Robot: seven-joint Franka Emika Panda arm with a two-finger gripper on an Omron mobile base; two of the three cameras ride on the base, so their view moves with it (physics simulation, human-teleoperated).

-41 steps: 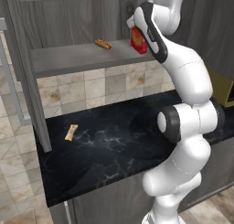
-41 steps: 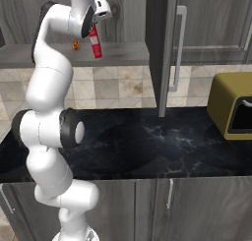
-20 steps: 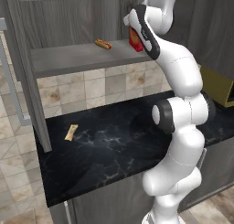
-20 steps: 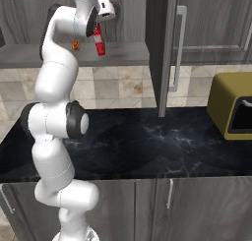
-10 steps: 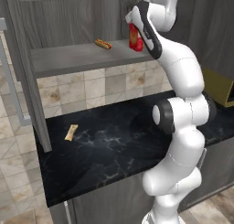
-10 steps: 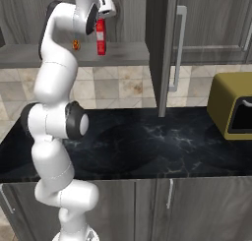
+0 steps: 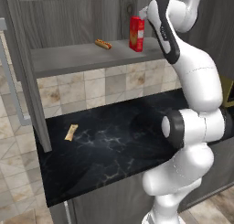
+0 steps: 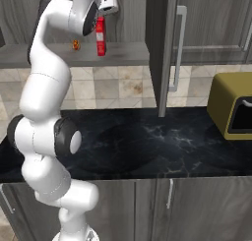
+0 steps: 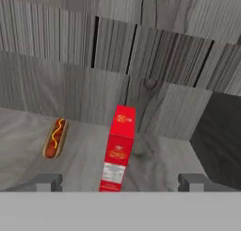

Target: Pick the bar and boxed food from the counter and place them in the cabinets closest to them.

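- Standing upright on the grey shelf floor (image 9: 80,164) of the open wall cabinet (image 7: 68,22), the boxed food (image 9: 117,150), a tall slim red carton, sits free of the robot's grasp.
- The jaws (image 9: 120,182) are spread wide, one dark fingertip to each side of the carton's base, and neither appears to touch it.
- A hot-dog-like bun (image 9: 55,138) lies on the same shelf, near the carton and apart from it, on its left in the hand view.
- The carton is narrow and tall, so it would likely tip easily. A sideways drift of the hand while backing out could clip an edge and knock it over, perhaps onto the bun.
- The carton stands toward the front of the shelf, so a fall outward could drop it onto the black table (image 7: 119,141) below.
- A pale tan stick (image 7: 70,132) lies on the table, below and well left of the carton.
- The open cabinet door (image 8: 165,48) hangs near the arm, so a wide swing on retreat might strike it.
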